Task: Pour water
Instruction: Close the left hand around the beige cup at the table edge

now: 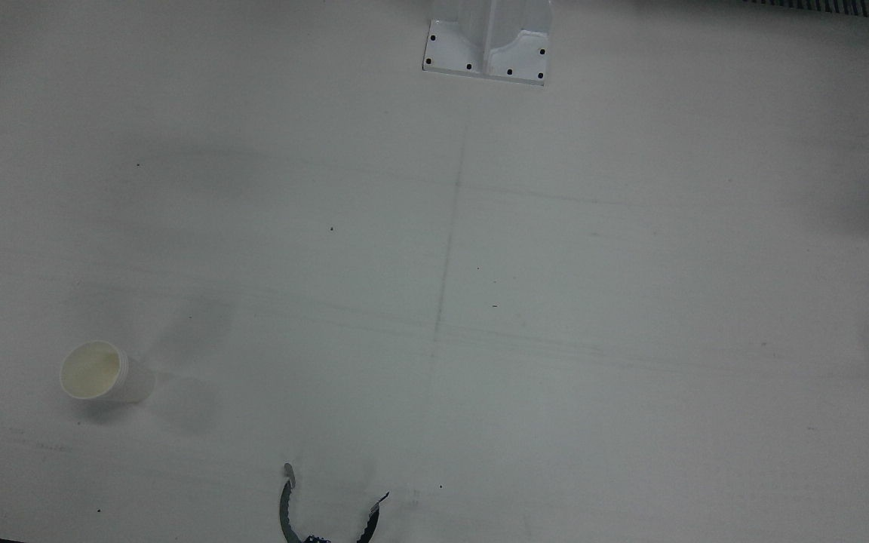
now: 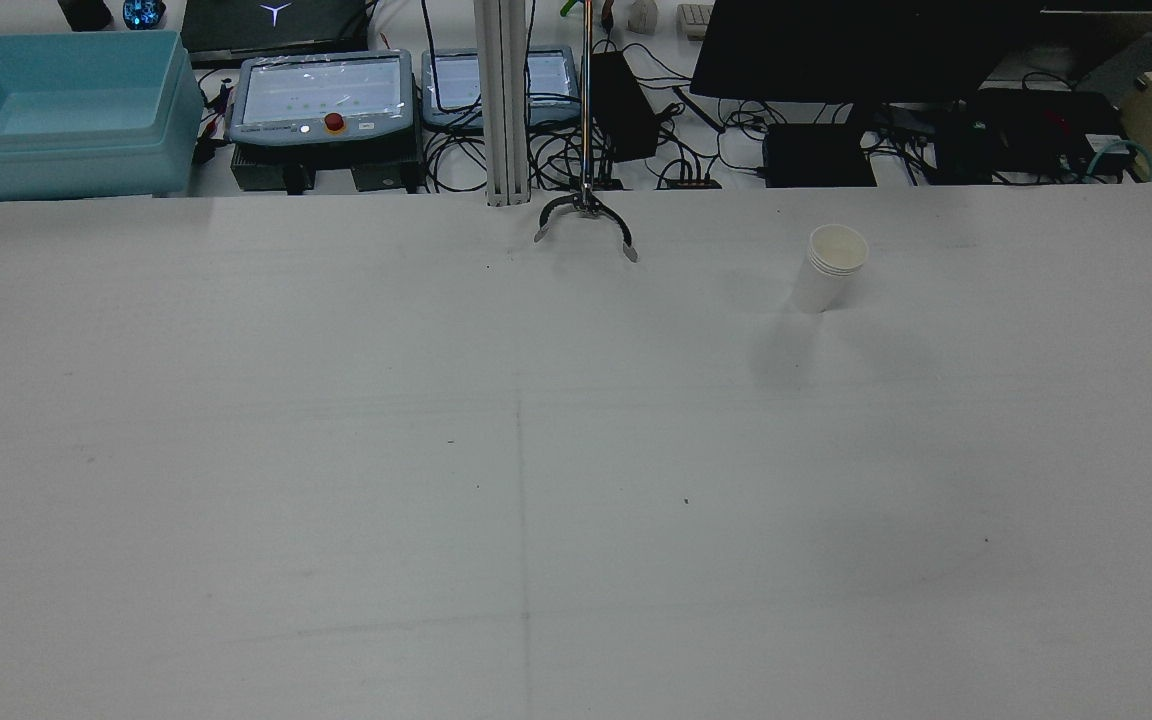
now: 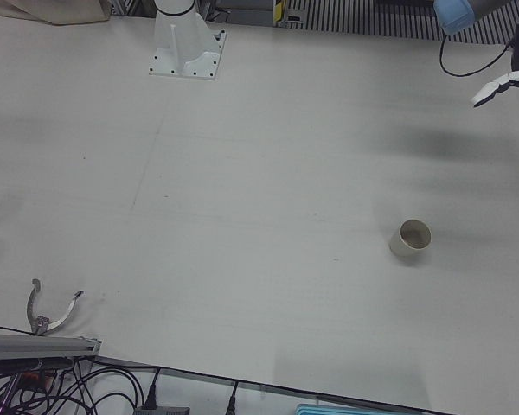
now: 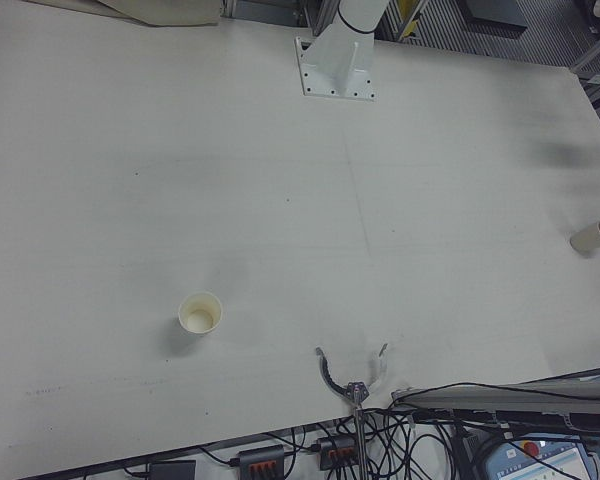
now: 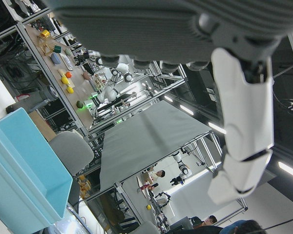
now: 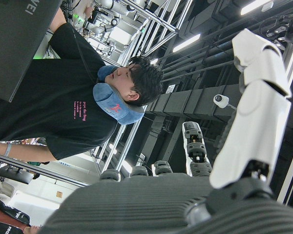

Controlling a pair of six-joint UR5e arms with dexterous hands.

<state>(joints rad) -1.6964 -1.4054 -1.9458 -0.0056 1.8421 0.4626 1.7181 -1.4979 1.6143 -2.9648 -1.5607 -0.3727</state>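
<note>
White paper cup stands upright, one of two on the table; left hand and right hand hold nothing, fingers extended.

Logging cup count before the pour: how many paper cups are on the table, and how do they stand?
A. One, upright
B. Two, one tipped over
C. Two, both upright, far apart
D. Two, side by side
C: one paper cup stands on the right arm's half, the other cup on the left arm's half, both with mouths up.
</note>
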